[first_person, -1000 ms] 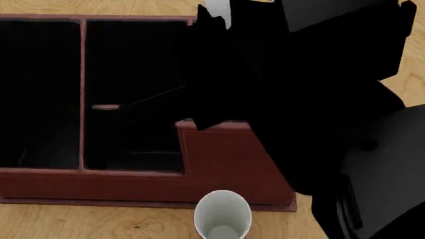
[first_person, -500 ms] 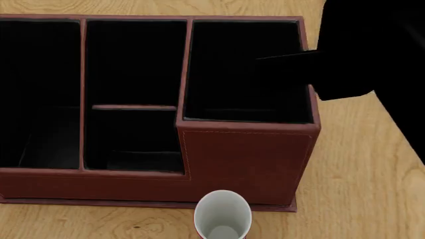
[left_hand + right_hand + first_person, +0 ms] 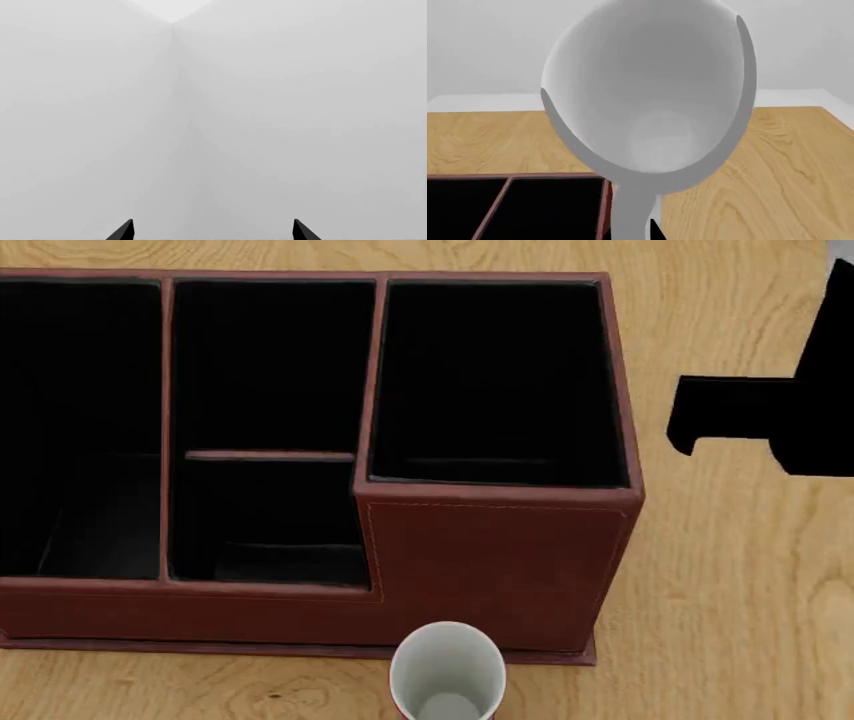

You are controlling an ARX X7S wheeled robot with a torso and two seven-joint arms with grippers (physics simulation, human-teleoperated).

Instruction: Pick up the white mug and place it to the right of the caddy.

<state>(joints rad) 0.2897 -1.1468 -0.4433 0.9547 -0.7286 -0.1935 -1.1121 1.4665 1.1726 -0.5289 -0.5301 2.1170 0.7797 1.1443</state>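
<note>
The white mug (image 3: 650, 100) fills the right wrist view, its open mouth toward the camera and its handle (image 3: 630, 215) running down to my right gripper (image 3: 644, 232), which is shut on it; one black fingertip (image 3: 657, 231) shows beside the handle. The mug hangs above the table, past the caddy's right end. In the head view the reddish-brown caddy (image 3: 494, 550) spans the left and middle, and my right arm (image 3: 747, 420) is a black shape just right of it; the mug is hidden there. My left gripper (image 3: 213, 232) is open, facing bare grey walls.
A red mug with a white inside (image 3: 447, 675) stands right in front of the caddy's tall right section. The wooden table (image 3: 734, 570) stretches to the right of the caddy. The caddy's black-lined compartments (image 3: 267, 370) hold nothing visible.
My right arm has swung from over the caddy's right compartments to the right, now off the caddy at the view's right edge. The caddy and red mug have stayed put.
</note>
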